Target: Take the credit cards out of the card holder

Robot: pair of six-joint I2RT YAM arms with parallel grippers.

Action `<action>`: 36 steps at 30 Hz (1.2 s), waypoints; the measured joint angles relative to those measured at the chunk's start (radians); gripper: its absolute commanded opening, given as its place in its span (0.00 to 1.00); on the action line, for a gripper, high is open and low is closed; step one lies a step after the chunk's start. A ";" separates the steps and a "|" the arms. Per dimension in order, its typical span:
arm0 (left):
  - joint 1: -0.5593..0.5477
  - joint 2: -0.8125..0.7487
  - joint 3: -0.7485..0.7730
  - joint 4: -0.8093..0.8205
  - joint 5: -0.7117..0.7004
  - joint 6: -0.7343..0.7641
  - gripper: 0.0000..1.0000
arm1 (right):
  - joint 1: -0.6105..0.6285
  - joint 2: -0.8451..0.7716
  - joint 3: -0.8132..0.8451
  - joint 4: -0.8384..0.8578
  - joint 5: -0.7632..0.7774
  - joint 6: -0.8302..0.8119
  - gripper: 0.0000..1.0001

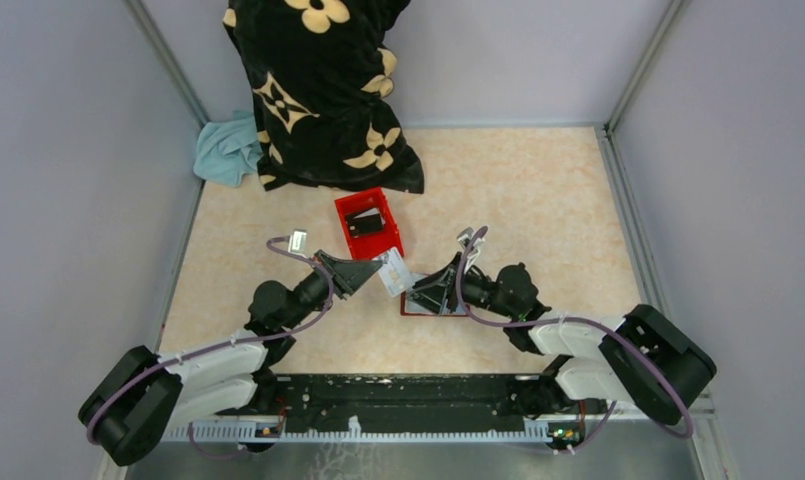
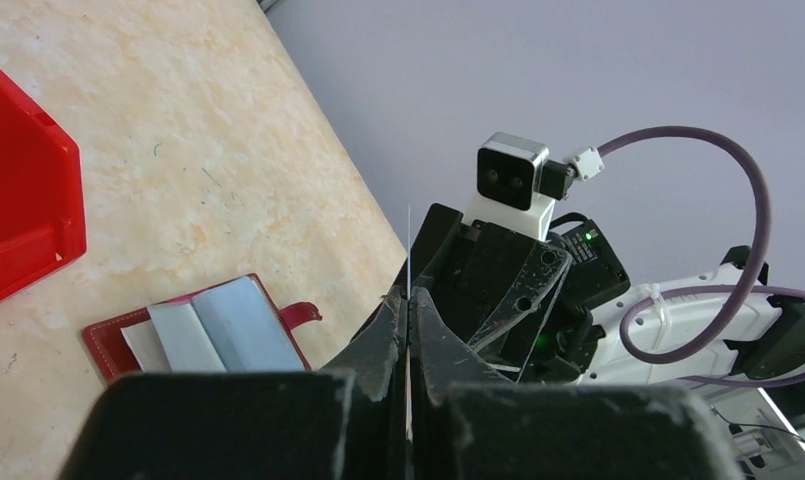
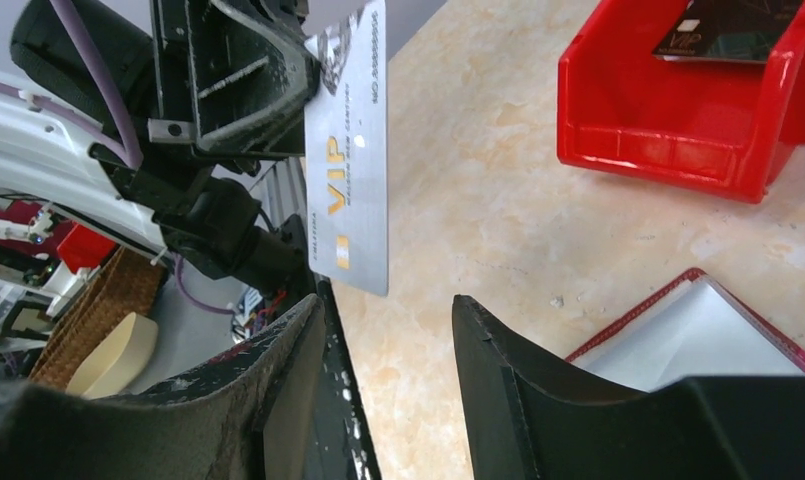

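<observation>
Silver-grey and marked VIP, one card (image 3: 350, 170) stands on edge, pinched between the fully closed fingers of the left gripper (image 2: 408, 305), which holds it in the air just left of the holder (image 2: 100, 345). That dark red holder lies open and flat on the table, with pale blue plastic pages inside. Right over the holder hangs the right gripper (image 3: 386, 310), its fingers well apart and gripping nothing; it does not touch the holder. Beyond the holder and to its left sits a red box (image 3: 668, 150) with a dark card (image 3: 728, 30) in it.
</observation>
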 measured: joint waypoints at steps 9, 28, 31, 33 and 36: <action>0.000 0.005 -0.001 0.000 0.010 0.000 0.00 | 0.000 0.012 0.040 0.019 -0.019 0.006 0.39; 0.011 0.036 0.017 -0.013 0.061 0.037 0.18 | 0.000 0.042 0.040 0.056 -0.034 0.040 0.00; 0.014 0.035 0.053 -0.066 0.085 0.085 0.30 | 0.000 0.042 0.040 0.056 -0.046 0.039 0.00; 0.015 0.031 0.080 -0.111 0.117 0.119 0.32 | 0.000 0.042 0.040 0.056 -0.057 0.036 0.00; 0.018 0.016 0.114 -0.173 0.172 0.171 0.33 | 0.000 0.042 0.040 0.055 -0.082 0.035 0.00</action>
